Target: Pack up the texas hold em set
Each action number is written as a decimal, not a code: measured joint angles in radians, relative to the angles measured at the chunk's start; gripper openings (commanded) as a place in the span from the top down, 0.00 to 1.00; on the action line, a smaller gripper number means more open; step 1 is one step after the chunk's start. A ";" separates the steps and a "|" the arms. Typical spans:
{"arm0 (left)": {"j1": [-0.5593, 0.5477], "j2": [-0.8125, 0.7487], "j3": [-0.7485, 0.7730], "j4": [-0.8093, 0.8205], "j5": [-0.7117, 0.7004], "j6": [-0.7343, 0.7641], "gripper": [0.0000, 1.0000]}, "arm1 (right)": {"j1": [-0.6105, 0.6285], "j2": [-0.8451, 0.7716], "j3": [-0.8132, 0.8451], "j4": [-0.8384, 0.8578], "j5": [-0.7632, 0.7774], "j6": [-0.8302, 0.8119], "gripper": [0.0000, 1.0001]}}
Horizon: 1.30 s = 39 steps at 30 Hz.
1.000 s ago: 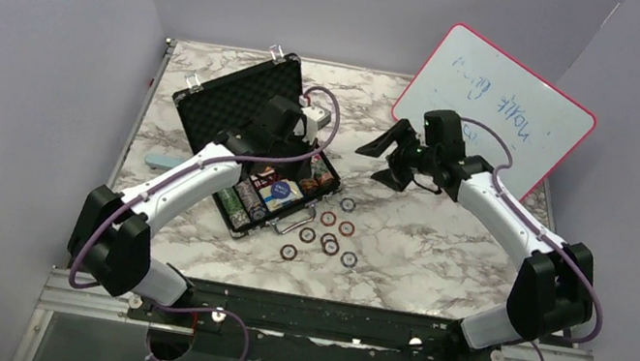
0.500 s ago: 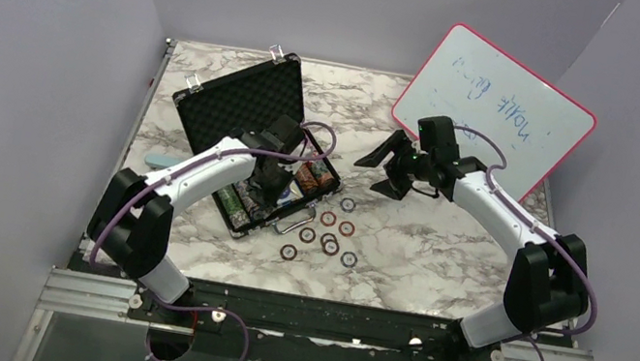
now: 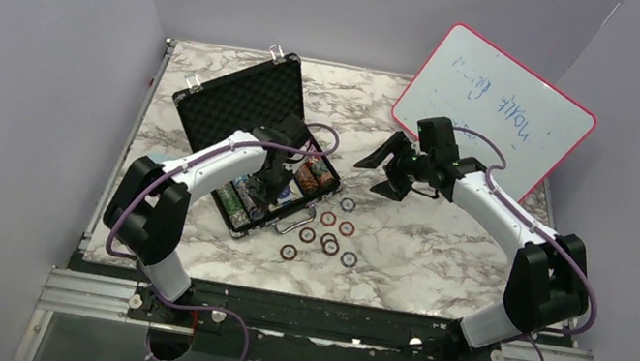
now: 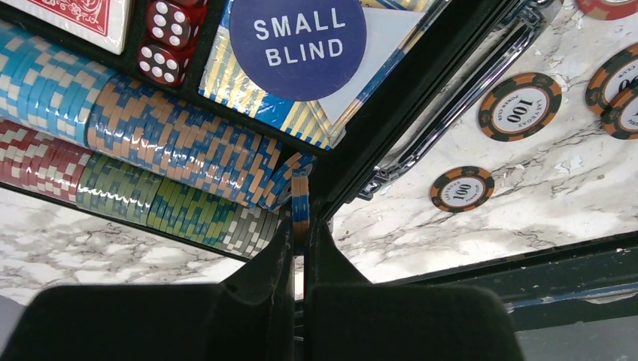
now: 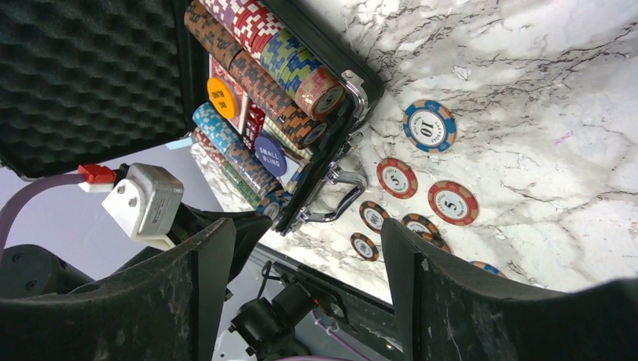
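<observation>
The black briefcase (image 3: 233, 99) lies open at centre left, its foam lid (image 5: 90, 68) leaning back. Its base holds rows of striped poker chips (image 4: 173, 143), red dice (image 4: 167, 37), a red card deck (image 4: 83, 15) and a blue "SMALL BLIND" button (image 4: 297, 37). My left gripper (image 3: 271, 187) is shut on a blue-and-orange chip (image 4: 301, 203), held on edge at the end of a chip row by the case's front wall. My right gripper (image 3: 387, 167) hangs open and empty to the right of the case. Several loose chips (image 3: 327, 231) lie on the marble beyond the silver handle (image 4: 466, 98).
A pink-framed whiteboard (image 3: 506, 104) leans at the back right, just behind my right arm. A small light-blue oblong object (image 3: 161, 158) lies left of the case, partly under my left arm. An orange button (image 5: 220, 98) sits in the case.
My left gripper has come from over the back of the case down to its near chip row, still shut. My right gripper has dropped slightly and its fingers have narrowed a little.
</observation>
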 measured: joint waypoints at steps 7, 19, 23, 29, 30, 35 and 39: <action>0.000 0.013 0.018 -0.019 -0.009 0.000 1.00 | 0.000 0.004 0.000 -0.001 0.000 0.000 0.27; 0.000 0.060 0.032 -0.043 0.011 -0.001 0.92 | 0.000 0.031 0.011 -0.002 -0.004 -0.001 0.27; 0.000 0.084 0.048 -0.054 0.008 -0.008 0.85 | 0.000 0.037 0.015 -0.003 -0.007 -0.001 0.27; 0.000 0.095 0.048 -0.061 -0.013 -0.021 0.78 | 0.000 0.041 0.031 -0.003 -0.008 -0.006 0.27; 0.000 0.095 0.048 -0.064 -0.017 -0.023 0.78 | 0.000 0.041 0.031 -0.003 -0.008 -0.008 0.27; 0.000 0.095 0.048 -0.072 -0.029 -0.029 0.87 | -0.003 0.042 0.031 -0.004 -0.011 -0.012 0.27; 0.000 0.095 0.048 -0.075 -0.043 -0.038 1.00 | -0.003 0.042 0.031 -0.004 -0.011 -0.013 0.27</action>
